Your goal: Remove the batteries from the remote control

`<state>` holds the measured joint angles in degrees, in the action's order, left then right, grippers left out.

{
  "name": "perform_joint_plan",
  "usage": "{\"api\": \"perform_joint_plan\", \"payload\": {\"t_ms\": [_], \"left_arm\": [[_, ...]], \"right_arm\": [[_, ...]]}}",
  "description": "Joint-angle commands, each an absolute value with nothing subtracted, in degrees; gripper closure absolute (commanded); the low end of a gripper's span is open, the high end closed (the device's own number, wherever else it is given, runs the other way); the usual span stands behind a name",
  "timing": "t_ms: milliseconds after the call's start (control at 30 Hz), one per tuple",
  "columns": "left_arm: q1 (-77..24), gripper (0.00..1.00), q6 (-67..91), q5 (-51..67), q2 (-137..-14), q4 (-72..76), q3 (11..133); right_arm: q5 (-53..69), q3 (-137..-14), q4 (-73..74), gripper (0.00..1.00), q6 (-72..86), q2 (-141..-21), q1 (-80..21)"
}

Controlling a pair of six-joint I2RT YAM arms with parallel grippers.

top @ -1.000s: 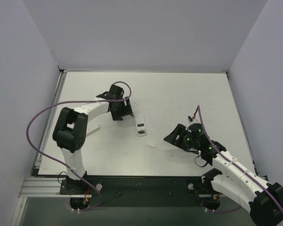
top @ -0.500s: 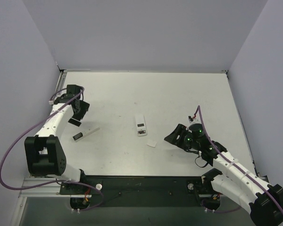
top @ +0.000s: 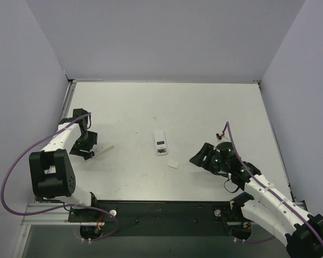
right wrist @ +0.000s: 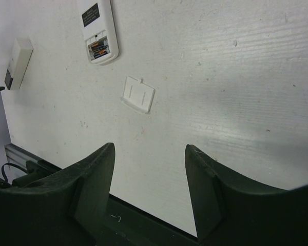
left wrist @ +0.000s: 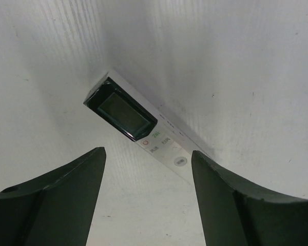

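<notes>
A white remote (top: 161, 143) lies mid-table, back up. In the right wrist view (right wrist: 97, 28) its battery bay is open, with batteries (right wrist: 98, 49) inside, small and hard to make out. The loose white cover (top: 173, 164) lies just in front of it, also in the right wrist view (right wrist: 138, 94). My right gripper (top: 202, 157) is open and empty, right of the cover; its jaws (right wrist: 149, 154) stand apart over bare table. My left gripper (top: 89, 151) is open and empty, with its jaws (left wrist: 149, 164) just short of a second slim remote (left wrist: 138, 128).
The second slim remote (top: 102, 150), with a dark display, lies at the left of the table and shows at the left edge of the right wrist view (right wrist: 18, 64). Grey walls enclose the table on three sides. A black rail (top: 161, 209) runs along the near edge.
My left arm swung from the middle remote to the far left and is now just short of the slim remote. The right gripper barely shifted. Remote and cover have not moved.
</notes>
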<state>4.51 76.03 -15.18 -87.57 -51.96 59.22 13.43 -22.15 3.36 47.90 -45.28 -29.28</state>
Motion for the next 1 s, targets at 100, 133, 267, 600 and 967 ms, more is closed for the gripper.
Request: {"api": "perform_joint_plan", "payload": {"t_ms": [100, 133, 267, 600, 967], "left_arm": [[6.86, 0.21, 87.36, -16.08, -88.85, -53.18, 59.77], [7.03, 0.21, 87.45, -16.17, -89.12, -53.17, 59.77], [7.82, 0.2, 87.8, -16.7, -90.7, -52.38, 59.41], [8.26, 0.19, 87.8, -15.12, -93.78, -51.33, 58.27], [8.35, 0.52, 87.01, -14.33, -94.04, -50.63, 56.78]], "right_arm": [[11.95, -25.84, 5.36, 0.48, 46.49, -44.47, -29.0], [12.04, -25.93, 5.36, 0.48, 46.49, -44.39, -29.0], [12.04, -26.02, 5.97, 0.49, 46.23, -44.21, -29.0], [11.6, -26.54, 6.77, 0.49, 45.7, -43.94, -29.0], [11.78, -26.54, 6.77, 0.49, 45.97, -43.95, -29.0]]}}
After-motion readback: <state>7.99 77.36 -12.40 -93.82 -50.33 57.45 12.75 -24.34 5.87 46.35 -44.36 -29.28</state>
